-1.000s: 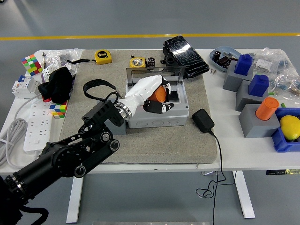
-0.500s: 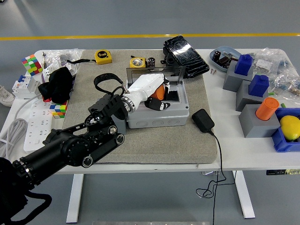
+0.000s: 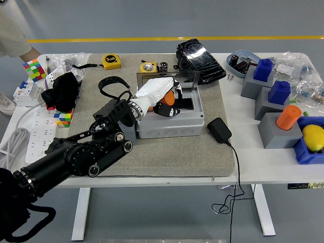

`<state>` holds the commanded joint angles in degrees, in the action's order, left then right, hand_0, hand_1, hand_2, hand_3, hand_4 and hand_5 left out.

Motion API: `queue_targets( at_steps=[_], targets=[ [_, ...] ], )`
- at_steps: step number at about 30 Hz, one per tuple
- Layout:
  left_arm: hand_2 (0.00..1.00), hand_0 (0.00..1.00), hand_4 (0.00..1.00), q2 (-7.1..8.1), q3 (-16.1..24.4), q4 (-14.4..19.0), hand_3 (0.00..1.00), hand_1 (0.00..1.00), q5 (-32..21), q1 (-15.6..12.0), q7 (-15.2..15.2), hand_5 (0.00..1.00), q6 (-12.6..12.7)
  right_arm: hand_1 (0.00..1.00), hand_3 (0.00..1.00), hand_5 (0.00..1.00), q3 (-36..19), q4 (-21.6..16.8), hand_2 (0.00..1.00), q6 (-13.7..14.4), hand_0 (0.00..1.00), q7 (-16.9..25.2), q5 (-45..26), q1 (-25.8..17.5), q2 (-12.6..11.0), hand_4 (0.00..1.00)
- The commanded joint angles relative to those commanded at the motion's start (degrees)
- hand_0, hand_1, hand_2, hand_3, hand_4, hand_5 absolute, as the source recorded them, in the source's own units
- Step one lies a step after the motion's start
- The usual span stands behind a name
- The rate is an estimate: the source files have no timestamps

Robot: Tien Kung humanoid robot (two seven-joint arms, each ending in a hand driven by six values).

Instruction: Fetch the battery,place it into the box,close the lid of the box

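A grey box (image 3: 172,127) stands open in the middle of the grey mat (image 3: 167,157), its framed lid (image 3: 167,77) upright at the back. My left hand (image 3: 163,103), white with dark fingertips, reaches into the box from the left. Its fingers are curled around the orange battery (image 3: 171,99), of which only a small patch shows inside the box. The hand hides the rest of the battery and much of the box's inside. The right arm is out of view.
A black charger (image 3: 219,129) with its cable lies right of the box, a black case (image 3: 200,58) behind it. Grey and blue blocks (image 3: 268,96), an orange cylinder (image 3: 288,116) and a lemon (image 3: 313,137) crowd the right. Power strip (image 3: 40,139), black cloth (image 3: 62,91) and cubes lie left. A person's hand (image 3: 31,52) shows top left.
My left hand has shifted a little over the box, and less of the orange battery shows. A person has come into view at the top left.
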<state>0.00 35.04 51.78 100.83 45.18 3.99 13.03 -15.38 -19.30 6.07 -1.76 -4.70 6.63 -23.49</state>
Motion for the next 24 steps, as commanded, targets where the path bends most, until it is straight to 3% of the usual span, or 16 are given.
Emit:
queue_targets(
  at_steps=[4,5,12,16,24],
  targets=[
    [0.539,0.444,0.998,0.0,0.3,0.2,0.731,0.627,-0.3,-0.1,-0.2,0.041,-0.1,0.595,0.544,0.473,0.0,0.0,0.57,0.0,0.564,0.0,0.0,0.0,0.0,0.917],
    [0.567,0.489,0.998,0.0,0.4,0.3,0.742,0.641,-0.4,-0.1,-0.2,0.062,-0.1,0.595,0.543,0.473,-0.1,0.0,0.569,0.0,0.564,0.0,0.1,0.0,0.0,0.915],
    [0.575,0.472,0.998,0.0,0.7,1.1,0.75,0.637,-0.9,-0.7,-0.3,0.08,-0.4,0.595,0.543,0.473,-0.5,-0.1,0.57,0.1,0.564,0.1,0.3,0.1,0.1,0.915],
    [0.575,0.472,0.998,0.0,1.8,3.4,0.75,0.637,-1.6,-1.6,-0.6,0.08,-0.4,0.595,0.543,0.473,-0.5,-0.1,0.57,0.0,0.564,0.1,0.2,0.0,0.1,0.915],
    [0.526,0.436,0.998,0.0,6.3,9.0,0.711,0.591,-3.0,-3.0,-5.7,0.117,3.1,0.594,0.543,0.473,-0.5,-0.1,0.568,0.0,0.563,0.1,0.2,-0.1,0.1,0.915]
  ],
)
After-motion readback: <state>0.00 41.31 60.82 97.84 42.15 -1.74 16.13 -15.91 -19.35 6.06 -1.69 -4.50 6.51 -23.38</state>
